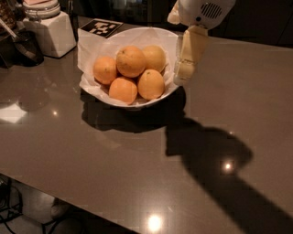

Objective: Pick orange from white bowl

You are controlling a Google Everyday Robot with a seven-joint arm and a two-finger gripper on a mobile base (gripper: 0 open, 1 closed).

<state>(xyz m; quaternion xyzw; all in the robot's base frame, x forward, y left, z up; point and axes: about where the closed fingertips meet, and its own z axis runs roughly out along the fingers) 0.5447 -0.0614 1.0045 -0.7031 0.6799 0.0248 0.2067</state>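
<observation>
Overhead in the single camera view, the gripper [182, 77] hangs down from the white arm housing [201, 11] at the top right. Its cream-coloured tip sits level with the right rim of the white bowl [137, 103]. It reads as one pale block, so I cannot tell whether it is parted or closed. The tip is just beside the bowl's rim and the crumpled white paper [89, 48] lining it; whether it touches either is unclear. It is apart from all of the fruit.

The orange [131, 61] lies in the bowl, resting on top of the pile toward the back, dull orange with a dimpled skin. Around it are four others:
- a smaller one [105, 69] to its left
- one [122, 90] at the front
- one [150, 84] at the front right, nearest the gripper
- a paler yellowish one [156, 56] at the back right

The bowl stands on a glossy grey-brown table [114, 169], with the arm's dark shadow [208, 148] stretching off to the lower right. Behind the bowl lies a black-and-white marker card [101, 27]. A white square jar base [49, 34] stands at the upper left.
</observation>
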